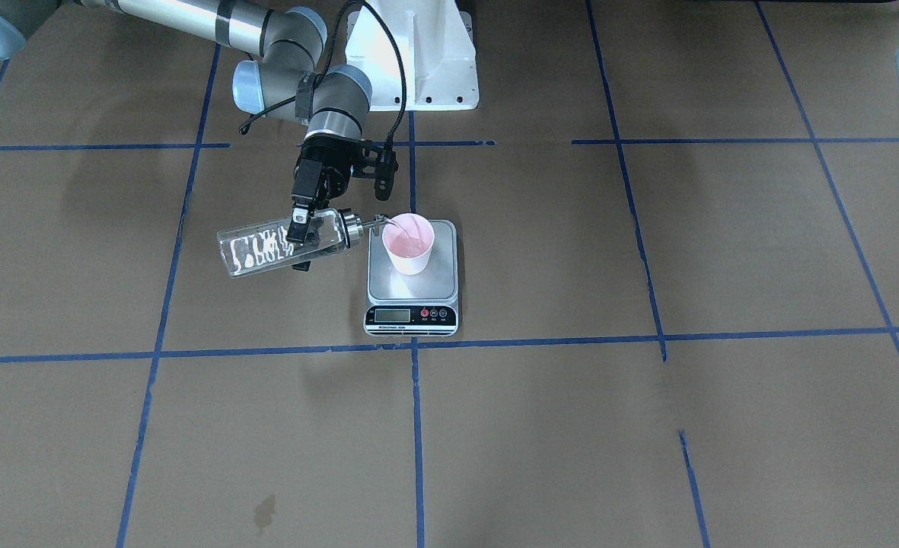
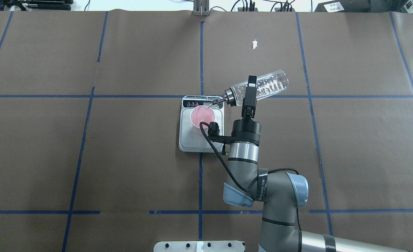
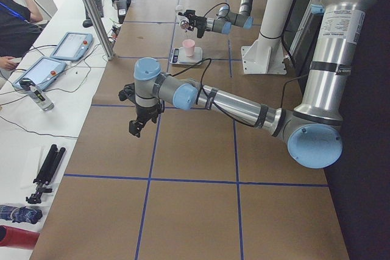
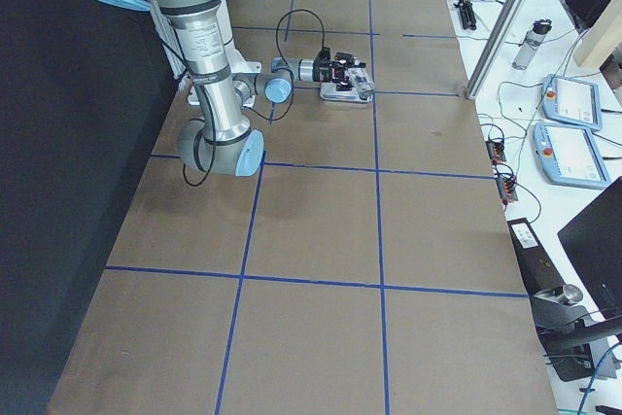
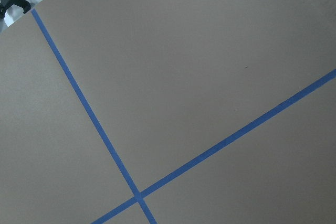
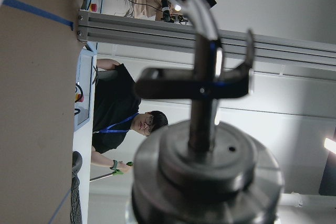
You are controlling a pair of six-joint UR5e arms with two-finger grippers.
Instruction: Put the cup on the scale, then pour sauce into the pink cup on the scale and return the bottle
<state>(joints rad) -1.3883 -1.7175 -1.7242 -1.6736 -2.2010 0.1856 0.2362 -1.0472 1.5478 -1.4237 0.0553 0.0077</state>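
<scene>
The pink cup (image 1: 409, 245) stands upright on the silver scale (image 1: 411, 297), also seen from overhead as cup (image 2: 202, 117) on scale (image 2: 192, 141). My right gripper (image 1: 301, 232) is shut on the clear glass bottle (image 1: 274, 245), held tilted almost level above the table. Its silver cap and spout (image 1: 379, 222) reach over the cup's rim. Clear liquid clings inside the bottle (image 2: 267, 85), and some lies in the cup. The right wrist view shows the cap and spout (image 6: 205, 161) close up. My left gripper (image 3: 139, 123) hangs over bare table far from the scale; it is open.
The white robot pedestal (image 1: 411, 53) stands behind the scale. Blue tape lines cross the brown paper table cover. A small stain (image 1: 264, 510) marks the near side. Operators and tablets (image 3: 67, 45) sit at the bench alongside the table.
</scene>
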